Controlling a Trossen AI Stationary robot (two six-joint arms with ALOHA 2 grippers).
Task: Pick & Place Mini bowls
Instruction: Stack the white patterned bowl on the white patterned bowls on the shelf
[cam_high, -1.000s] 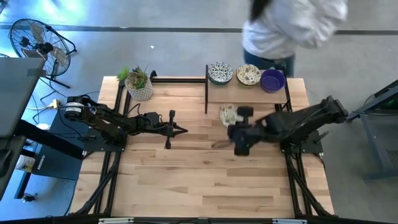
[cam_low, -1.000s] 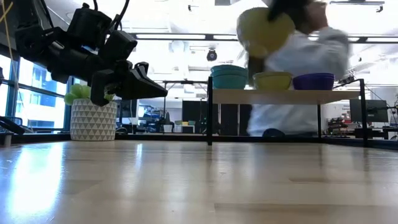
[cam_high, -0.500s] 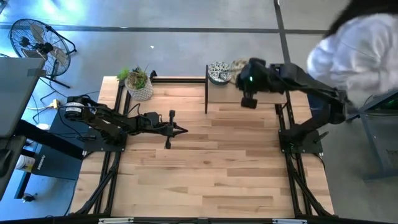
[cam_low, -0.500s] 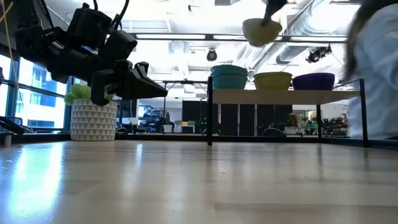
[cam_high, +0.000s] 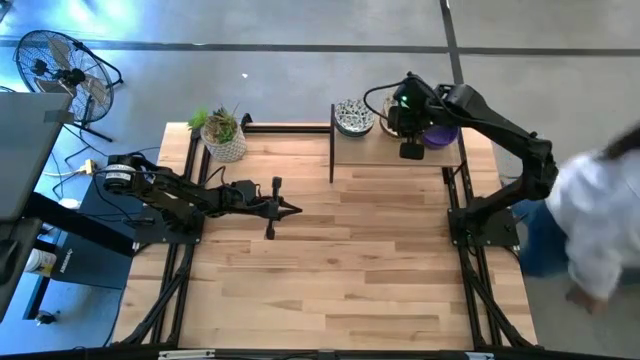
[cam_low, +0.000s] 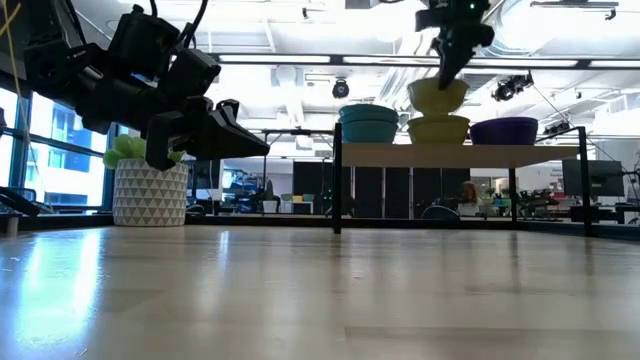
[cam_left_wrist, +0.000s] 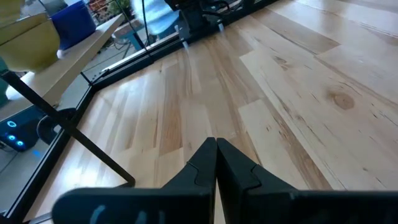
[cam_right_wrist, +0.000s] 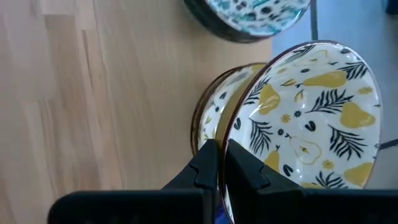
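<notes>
My right gripper is over the low wooden shelf at the table's far edge, shut on a cream mini bowl with yellow pears and dark leaves. That bowl hangs close above a like bowl standing in the shelf's middle. A teal-patterned bowl stands to its left on the shelf and a purple bowl to its right. My left gripper is shut on nothing, above the table's left middle. My right gripper pinches the pear bowl's rim, one finger inside the bowl and one outside. The fingers slant down from above. The bowl hangs below them, just over the bowl on the shelf; whether the two touch, I cannot tell.
A white patterned pot with a green plant stands at the table's far left. A person in a white top is beyond the table's right edge. A fan is on the floor at the far left. Bare wooden table lies in front.
My right gripper has swung from over the table's right middle toward the far edge and up, carrying the pear bowl over the shelf's middle bowl. The person has gone from behind the shelf round to the table's right side.
</notes>
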